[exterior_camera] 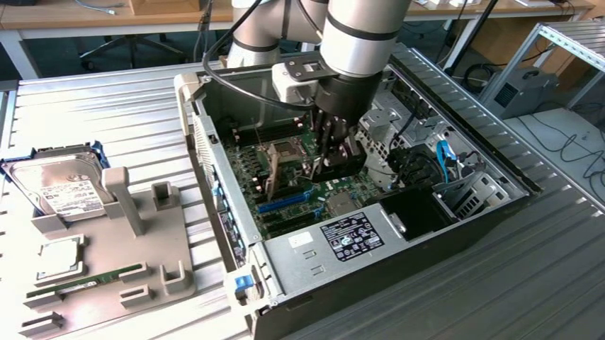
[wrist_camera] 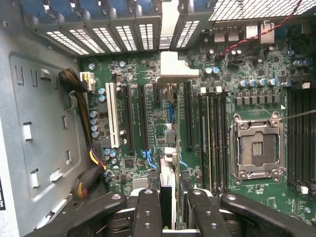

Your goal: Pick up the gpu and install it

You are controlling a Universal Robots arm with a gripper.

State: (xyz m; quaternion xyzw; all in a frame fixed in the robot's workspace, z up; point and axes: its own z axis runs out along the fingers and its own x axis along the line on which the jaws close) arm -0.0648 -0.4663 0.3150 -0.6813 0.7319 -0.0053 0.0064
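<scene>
The gripper (exterior_camera: 333, 157) is down inside the open computer case (exterior_camera: 215, 177), its dark fingers (wrist_camera: 147, 212) closed on the gpu (wrist_camera: 168, 163), which it carries edge-on straight beneath it, the card's silvery bracket (wrist_camera: 170, 59) at the end farthest from the fingers, well clear of the case's slotted rear wall. To my eye this is the seating step: the card is already off the grey holder tray (exterior_camera: 104, 276) and hangs just above the motherboard (wrist_camera: 148, 128), though I cannot tell whether its edge has met a slot yet. Judging by that, the next move calls for the card's lower edge to be lined up squarely with one of the long expansion slots (wrist_camera: 143, 118) beside it and pressed down evenly, without tilting. The wrist view gives that line-up, plus the empty processor socket (wrist_camera: 257, 148) off to one side; the exterior view gives the arm's depth in the case, and the hard drive (exterior_camera: 59, 185) left on the tray, well apart.
</scene>
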